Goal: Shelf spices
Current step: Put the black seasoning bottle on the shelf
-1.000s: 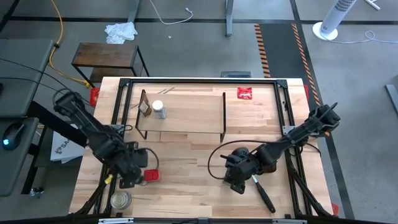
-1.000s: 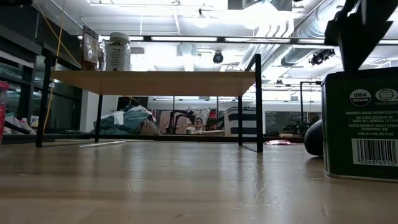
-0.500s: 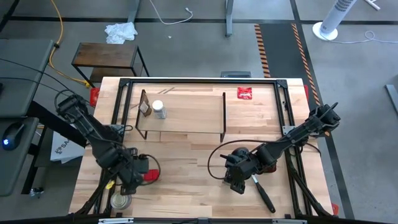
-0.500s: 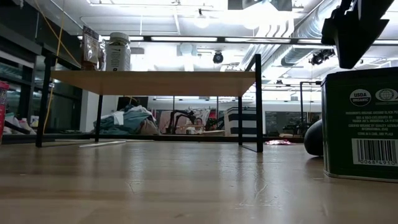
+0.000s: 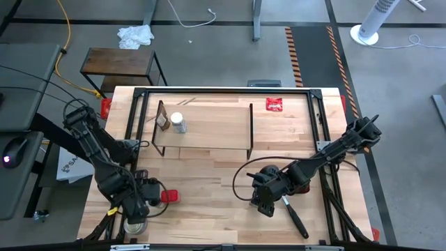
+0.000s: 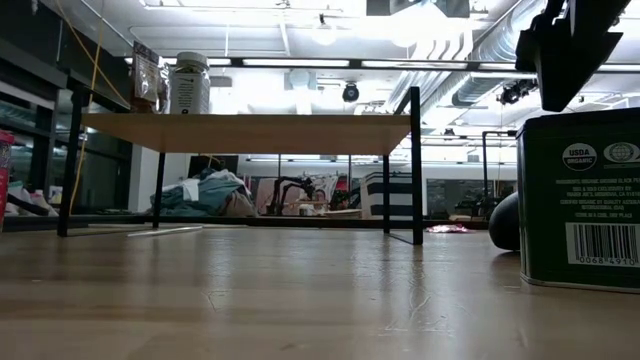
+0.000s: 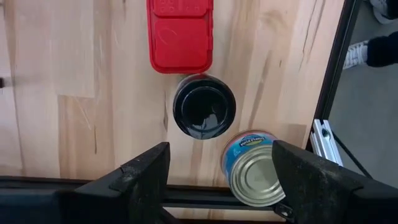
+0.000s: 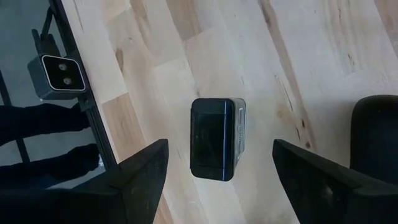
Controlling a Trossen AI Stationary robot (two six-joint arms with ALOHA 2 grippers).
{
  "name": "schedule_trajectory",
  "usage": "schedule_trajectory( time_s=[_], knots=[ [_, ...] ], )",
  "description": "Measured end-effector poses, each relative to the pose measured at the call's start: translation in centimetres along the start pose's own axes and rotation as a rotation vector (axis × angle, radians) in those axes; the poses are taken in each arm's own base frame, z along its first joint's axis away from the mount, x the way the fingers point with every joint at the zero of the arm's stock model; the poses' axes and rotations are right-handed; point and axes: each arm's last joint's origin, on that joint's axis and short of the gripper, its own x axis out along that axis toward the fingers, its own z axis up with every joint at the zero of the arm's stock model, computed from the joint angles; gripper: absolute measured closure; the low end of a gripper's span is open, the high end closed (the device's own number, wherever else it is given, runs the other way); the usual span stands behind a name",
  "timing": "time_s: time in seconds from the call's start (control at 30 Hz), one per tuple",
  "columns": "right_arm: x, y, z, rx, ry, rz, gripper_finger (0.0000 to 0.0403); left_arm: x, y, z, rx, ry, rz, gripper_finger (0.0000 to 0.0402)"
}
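Around the butcher-block table (image 5: 209, 202) we see grey concrete floor (image 5: 209, 63) — a small dark side table (image 5: 118, 64), a white crumpled cloth (image 5: 135, 35), a yellow cable (image 5: 67, 35), and a white fan (image 5: 371, 24). Ceiling lights (image 6: 420, 20) glow overhead.

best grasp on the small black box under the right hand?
Come straight down on the small black box. It stands upright and apart from everything else, with its narrow rectangular top facing the right hand. Pinch across the two long flat sides; the open fingers already straddle it.
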Motion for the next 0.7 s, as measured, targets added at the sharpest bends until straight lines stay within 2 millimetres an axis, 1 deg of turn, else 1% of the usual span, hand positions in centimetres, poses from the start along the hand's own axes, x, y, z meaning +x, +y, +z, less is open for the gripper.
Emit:
schedule_trajectory(
  time_s=[0.47, 0.7],
  knots=[
    [0.0, 0.0, 0.0, 0.0, 0.0, 0.0, 0.0119, 0.3, -0.2, 0.1, 0.008, 0.002, 0.009, 0.0124],
    [0.0, -0.1, 0.1, 0.024, -0.026, -0.02, 0.0119, 2.4, -1.1, 0.6, 0.034, 0.039, 0.084, 0.0124]
  ],
)
